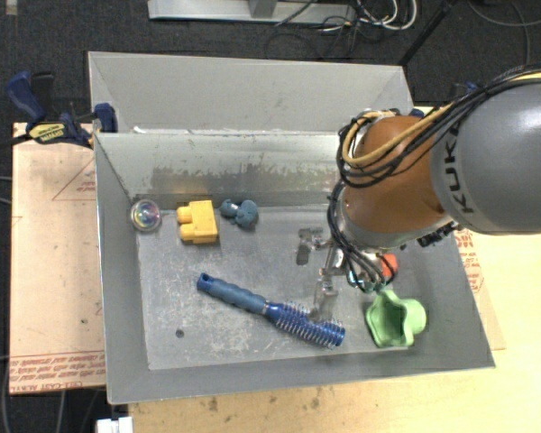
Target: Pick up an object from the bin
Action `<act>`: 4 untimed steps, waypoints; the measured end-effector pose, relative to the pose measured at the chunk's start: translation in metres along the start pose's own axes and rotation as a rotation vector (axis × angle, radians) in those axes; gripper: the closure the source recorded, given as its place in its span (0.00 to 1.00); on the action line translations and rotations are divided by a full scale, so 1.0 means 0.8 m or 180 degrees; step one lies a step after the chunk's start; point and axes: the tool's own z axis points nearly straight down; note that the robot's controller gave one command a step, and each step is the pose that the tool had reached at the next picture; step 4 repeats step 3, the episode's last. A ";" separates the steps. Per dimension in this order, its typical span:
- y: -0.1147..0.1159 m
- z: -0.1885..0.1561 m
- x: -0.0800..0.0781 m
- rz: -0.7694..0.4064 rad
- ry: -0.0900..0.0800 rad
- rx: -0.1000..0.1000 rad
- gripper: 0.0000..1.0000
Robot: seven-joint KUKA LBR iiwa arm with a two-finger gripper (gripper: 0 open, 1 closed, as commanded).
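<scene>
My gripper (316, 269) hangs over the bin's right-middle floor, with its two metal fingers apart and nothing between them. The lower fingertip (326, 296) stands just above the bristle head of a blue hairbrush (270, 311), which lies slantwise along the front of the bin with its handle pointing left. To the right of the brush head a light green cup-like thing (395, 321) lies on its side. A small orange-red thing (389, 264) peeks out from under the wrist, mostly hidden.
Along the back wall at the left lie a shiny iridescent ball (146, 215), a yellow block (198, 222) and a small blue knobbly piece (241, 212). The arm and its orange cover with cables hang over the bin's right side.
</scene>
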 end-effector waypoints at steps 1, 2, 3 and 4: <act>-0.007 0.095 0.040 0.0076 0.0008 0.0000 0.00; -0.007 0.090 0.036 0.0079 -0.0017 -0.0001 1.00; -0.013 -0.090 0.019 0.0028 -0.0051 0.0003 1.00; -0.013 -0.090 0.019 0.0028 -0.0051 0.0003 1.00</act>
